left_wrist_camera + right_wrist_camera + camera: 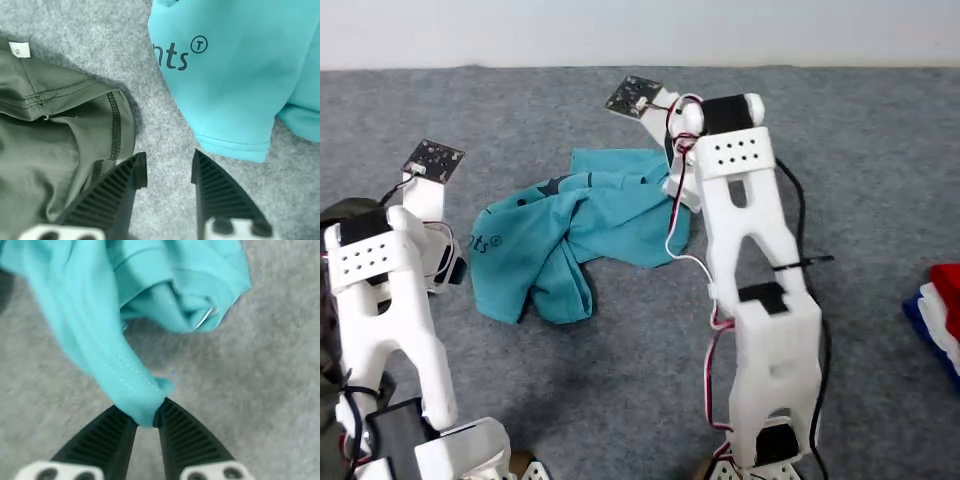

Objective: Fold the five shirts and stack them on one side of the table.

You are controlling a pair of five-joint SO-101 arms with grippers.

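Grey table [880, 200]: teal shirt [580, 225] lies crumpled mid-table, partly hidden behind the right arm. Olive shirt [45, 150] at the left edge, mostly cut off. Folded stack [942, 310] cut off at the right edge. Right gripper [148, 417] pinches the teal shirt's hem. Left gripper [167, 172] is narrowly parted, nothing between, over bare table between both shirts.

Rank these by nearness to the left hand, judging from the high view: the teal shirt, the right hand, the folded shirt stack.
1. Teal shirt, right beside the left hand.
2. Right hand, gripping the shirt's far side.
3. Folded shirt stack, far off to the right.
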